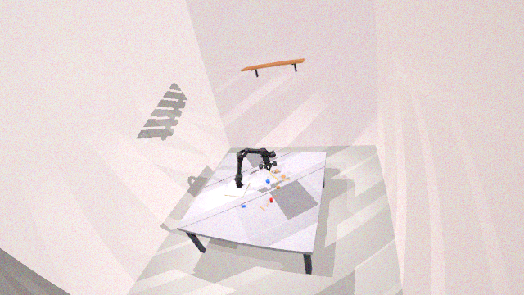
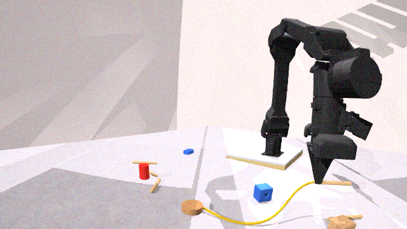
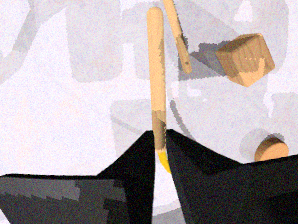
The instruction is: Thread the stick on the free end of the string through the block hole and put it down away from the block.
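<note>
Gripper (image 1: pixel 268 169) (image 2: pixel 318 182) (image 3: pixel 158 136) is closed narrowly on the string-end stick (image 2: pixel 337 183) (image 3: pixel 156 65), gripped near the yellow string (image 1: pixel 273 176) (image 2: pixel 273 221) (image 3: pixel 164 161). Blue holed block (image 1: pixel 268 181) (image 2: pixel 262 193) is seen at lower right of centre in the exterior view, left of the fingertips and apart from them; in the top view it is just below them. Not seen in the wrist view.

Key relation: the stick's free tip is pointed right in the exterior view, away from the block. A dark hole is shown on the block's right-hand visible face, so the stick probably has to be swung round and lined up with that hole before insertion. Block is judged untouched and unthreaded.

Wooden button (image 1: pixel 277 187) (image 2: pixel 192 207) is at lower centre-left of the exterior view, string slack and curved. Faceted wooden piece (image 1: pixel 283 176) (image 2: pixel 341 222) (image 3: pixel 245 59) and loose stick (image 2: pixel 356 217) (image 3: pixel 177 35) crowd the lower right there; could be bumped in a low swing. Red cylinder (image 1: pixel 271 200) (image 2: pixel 144 171) is well apart. Table (image 1: pixel 205 217) (image 2: pixel 159 210) edges are judged far enough off. Stick clearance: cannot be told.
</note>
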